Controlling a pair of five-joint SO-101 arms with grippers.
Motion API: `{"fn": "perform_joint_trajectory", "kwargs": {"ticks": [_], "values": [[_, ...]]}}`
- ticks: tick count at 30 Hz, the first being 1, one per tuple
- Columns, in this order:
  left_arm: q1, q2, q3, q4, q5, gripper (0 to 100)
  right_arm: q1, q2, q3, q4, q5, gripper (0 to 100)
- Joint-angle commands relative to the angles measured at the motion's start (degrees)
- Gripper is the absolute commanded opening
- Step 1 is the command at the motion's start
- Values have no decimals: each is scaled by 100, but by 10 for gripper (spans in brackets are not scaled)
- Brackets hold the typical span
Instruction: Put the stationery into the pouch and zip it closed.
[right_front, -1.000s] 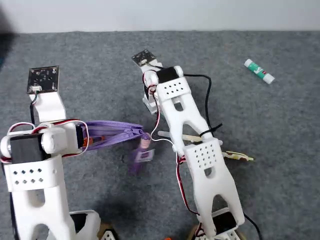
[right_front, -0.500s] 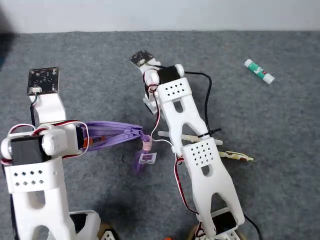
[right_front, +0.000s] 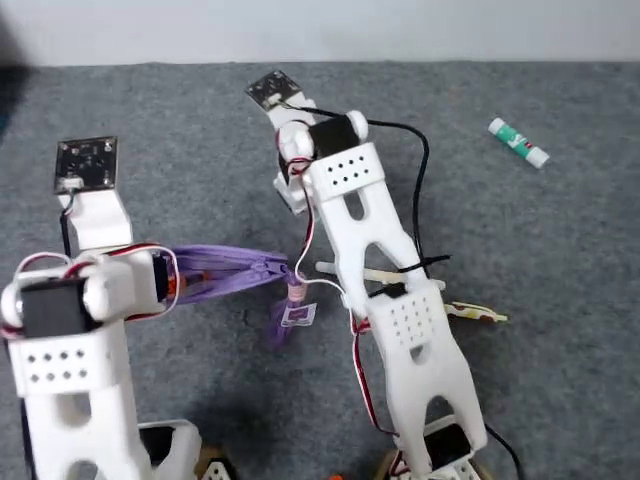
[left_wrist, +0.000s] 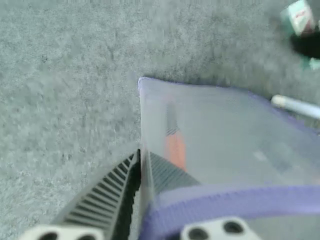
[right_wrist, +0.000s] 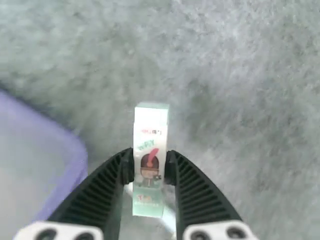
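Note:
The purple see-through pouch (right_front: 225, 268) hangs on edge in the high view, and my left gripper (right_front: 172, 278) is shut on its near end. In the left wrist view the pouch (left_wrist: 225, 145) rises from the jaws, with an orange item (left_wrist: 175, 147) inside it. A zipper tag (right_front: 297, 315) dangles from the pouch's far end. My right gripper (right_wrist: 149, 162) is shut on a small white and green eraser (right_wrist: 150, 145), just beyond the pouch's corner (right_wrist: 35, 160). It shows in the high view as the right gripper (right_front: 290, 192).
A green and white glue stick (right_front: 518, 142) lies at the far right of the grey mat. A white pen (right_front: 345, 272) and a pale clip-like piece (right_front: 477, 314) lie under the right arm. A board (right_front: 86, 160) stands at the left.
My right arm has lifted with the eraser. The pouch and its tag have shifted slightly; the left arm has barely moved.

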Motion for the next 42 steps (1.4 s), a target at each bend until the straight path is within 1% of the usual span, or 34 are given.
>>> {"fn": "perform_joint_trajectory", "kwargs": {"ticks": [1, 7, 11, 14, 18, 22, 25, 31, 36, 39, 42], "values": [[-9, -536, -163, -229, 149, 13, -163, -1701, 1512, 251, -527, 8], [0, -703, -163, -229, 158, 13, -198, -3556, 3560, 242, -1134, 8], [18, -695, -163, -237, 158, 13, -233, -4708, 4325, 233, -1310, 8], [18, -695, -171, -237, 158, 13, -444, -5587, 4633, 233, -1345, 8], [18, -686, -180, -237, 158, 13, -1130, -6607, 4730, 233, -1451, 8], [18, -686, -180, -308, 158, 13, -1789, -7327, 4730, 224, -2004, 8], [18, -686, -171, -308, 158, 13, -2211, -7723, 4730, 127, -2233, 8], [18, -677, -171, -281, 167, 13, -2624, -8391, 4712, -892, -2207, 8], [0, -255, -295, -237, 167, 13, -2765, -8347, 4756, -1877, -2233, 8], [9, 70, -690, -176, 167, 13, -2747, -8189, 5064, -2554, -2242, 8], [0, 360, -1095, -105, 176, 13, -2747, -8242, 5714, -3398, -2242, 8]]}}
